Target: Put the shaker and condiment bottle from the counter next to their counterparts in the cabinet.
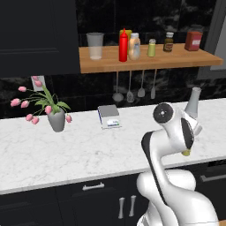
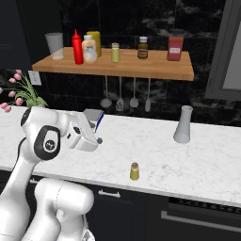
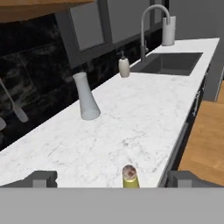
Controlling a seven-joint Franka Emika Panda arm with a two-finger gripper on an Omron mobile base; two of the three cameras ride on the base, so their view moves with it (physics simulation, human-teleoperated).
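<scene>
The gripper [image 3: 112,179] is sitting w/ its jaws spread wide, nothing between them, hanging low over the near edge of the counter [image 2: 155,150]. In the hand view the two fingertips [image 3: 41,178] are showing at the bottom corners, and the shaker [image 3: 130,176] is standing upright btwn them but a bit farther on, apart from both pads. In the right base view the shaker [image 2: 134,171] is standing near the counter's front edge, to the right of the hand, w/ the hand not touching it. In the left base view just a sliver of the shaker [image 1: 186,153] is peeking out from behind the arm.

The red squeeze bottle [image 1: 123,46] is standing upright on the wooden shelf [image 1: 185,58], just beside a pale bottle [image 1: 134,47] and in front of the yellow bottle [image 2: 94,42]. A second shaker [image 2: 115,52] is standing on the shelf to the right of those, then a dark brown jar [image 2: 142,47], then a red jar [image 2: 175,45] toward the right end. A clear glass [image 2: 55,45] is standing at the shelf's left end.

On the counter, a grey vase [image 2: 182,124] is standing far right by the wall, a kitchen scale [image 1: 108,116] is standing mid-counter, and a pot of pink tulips [image 1: 47,107] is standing at the left. Utensils [image 1: 134,90] are hanging under the shelf. In the hand view a sink [image 3: 170,63] w/ a faucet [image 3: 151,24] and a soap bottle [image 3: 124,65] are showing at the far end.
</scene>
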